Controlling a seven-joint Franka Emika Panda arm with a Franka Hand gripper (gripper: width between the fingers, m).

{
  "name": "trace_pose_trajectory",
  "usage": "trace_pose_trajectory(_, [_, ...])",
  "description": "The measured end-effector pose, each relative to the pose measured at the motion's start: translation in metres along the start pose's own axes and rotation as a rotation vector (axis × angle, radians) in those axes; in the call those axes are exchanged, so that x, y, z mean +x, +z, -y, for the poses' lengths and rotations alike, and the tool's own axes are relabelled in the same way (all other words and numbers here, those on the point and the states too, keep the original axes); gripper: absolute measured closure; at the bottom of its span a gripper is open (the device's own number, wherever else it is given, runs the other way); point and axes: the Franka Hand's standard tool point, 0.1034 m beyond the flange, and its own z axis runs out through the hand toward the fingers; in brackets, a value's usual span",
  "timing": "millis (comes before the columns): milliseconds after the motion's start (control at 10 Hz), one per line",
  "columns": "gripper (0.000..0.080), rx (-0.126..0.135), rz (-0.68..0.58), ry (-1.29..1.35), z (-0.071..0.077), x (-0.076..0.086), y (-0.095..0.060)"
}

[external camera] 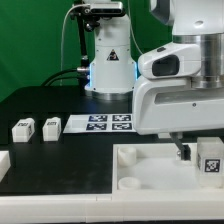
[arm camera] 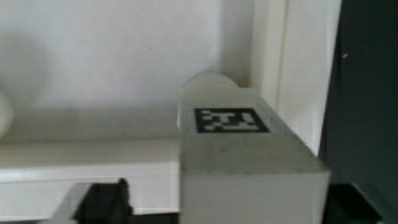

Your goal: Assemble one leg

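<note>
The arm filled the right half of the exterior view, its white bulk hanging low over the big white tray-like part at the bottom of the frame. The claw sat down at the lower right, dark fingers just visible beneath the wrist, right beside a tagged white block, the leg, which stood on or just above the tray near the frame's right edge. Whether the claw was clamped on that leg or merely next to it, I could not tell from either view.

In the wrist view the leg dominated the centre, a white oblong with its long axis running away from the lens toward the upper middle of the frame, its tag face turned up toward the camera. A dark finger showed at the lower left, beside the block's near end. The tray's pale wall lay behind, and the black desk ran down the right side.

Room to move looked tight at the right edge of the exterior view, but open on the left. There the black desk held two spare legs side by side, well apart from the claw, with the marker board just beside them toward centre.
</note>
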Motion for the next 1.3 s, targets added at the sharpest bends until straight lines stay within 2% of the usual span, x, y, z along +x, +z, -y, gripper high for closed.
trace_pose_trajectory(100, [0.051,0.003,0.001,0.115,0.0009,-0.0002,0.0])
trace_pose_trajectory(400, [0.0508,0.006,0.005,0.434,-0.0007,-0.0005,0.0002])
trace_pose_trajectory(700, [0.0508,0.019,0.029,1.002,-0.0055,-0.0011,-0.0008])
trace_pose_trajectory(1000, [0.0506,0.035,0.069,1.54,-0.0034,-0.0034,-0.0006])
trace_pose_trajectory(1300, [0.0506,0.02,0.067,1.842,-0.0028,-0.0038,-0.0018])
